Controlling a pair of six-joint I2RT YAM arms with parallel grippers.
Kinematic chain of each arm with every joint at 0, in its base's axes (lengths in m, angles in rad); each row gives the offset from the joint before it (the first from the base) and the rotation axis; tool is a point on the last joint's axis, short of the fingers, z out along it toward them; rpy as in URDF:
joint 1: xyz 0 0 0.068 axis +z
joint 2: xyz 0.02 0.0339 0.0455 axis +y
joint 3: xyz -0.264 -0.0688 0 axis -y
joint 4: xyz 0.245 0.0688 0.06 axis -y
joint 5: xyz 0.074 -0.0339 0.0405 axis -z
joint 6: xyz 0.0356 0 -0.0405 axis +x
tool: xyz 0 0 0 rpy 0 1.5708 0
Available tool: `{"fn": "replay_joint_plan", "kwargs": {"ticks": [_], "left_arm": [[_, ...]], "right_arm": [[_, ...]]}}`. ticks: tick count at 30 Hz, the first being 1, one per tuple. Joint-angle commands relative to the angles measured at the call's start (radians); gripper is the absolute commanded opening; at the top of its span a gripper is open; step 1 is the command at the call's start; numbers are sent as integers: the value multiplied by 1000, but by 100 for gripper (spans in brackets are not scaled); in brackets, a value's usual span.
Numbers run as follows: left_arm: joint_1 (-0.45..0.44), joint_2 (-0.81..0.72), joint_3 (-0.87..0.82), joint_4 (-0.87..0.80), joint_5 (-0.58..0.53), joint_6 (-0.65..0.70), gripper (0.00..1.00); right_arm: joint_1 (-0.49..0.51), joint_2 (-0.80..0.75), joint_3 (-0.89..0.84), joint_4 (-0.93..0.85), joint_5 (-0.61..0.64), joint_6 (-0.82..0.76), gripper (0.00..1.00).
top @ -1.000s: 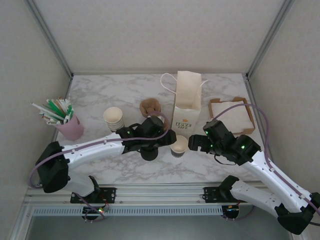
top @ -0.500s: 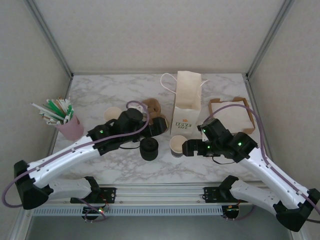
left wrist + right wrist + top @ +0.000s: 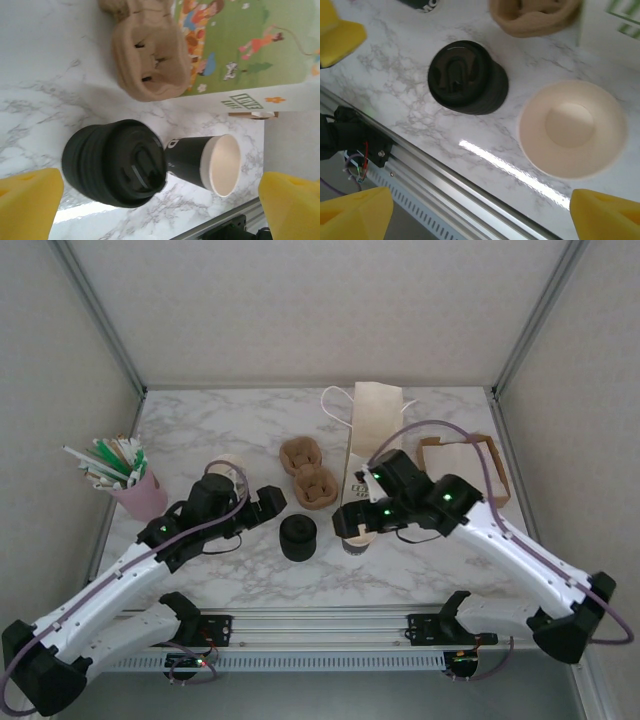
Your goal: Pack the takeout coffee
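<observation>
Left hand (image 3: 268, 498) withdrawn, one open cup (image 3: 572, 129), one lid stack (image 3: 466, 77)

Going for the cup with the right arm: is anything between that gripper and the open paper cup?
Nothing visible. The right gripper hangs open above the paper cup. The stack of black lids stands beside the cup, apart from it and off the path down.

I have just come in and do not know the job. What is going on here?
Two robot arms are packing a coffee. The right gripper, open, hovers over the cup, which stands on the table with no lid on it. The left gripper, also open, holds nothing and is beside the stack of lids. The bag stands behind the cup.
</observation>
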Motion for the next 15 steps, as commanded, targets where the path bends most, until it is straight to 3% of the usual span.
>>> {"fn": "replay_joint_plan", "kwargs": {"ticks": [1, 5, 15], "left_arm": [[64, -69, -58, 22, 79, 9, 100], [135, -137, -142, 36, 144, -12, 100], [151, -220, -287, 59, 147, -76, 100]], "right_arm": [[49, 81, 67, 3, 41, -53, 90], [85, 193, 132, 5, 41, -76, 90], [116, 448, 280, -12, 17, -142, 90]]}}
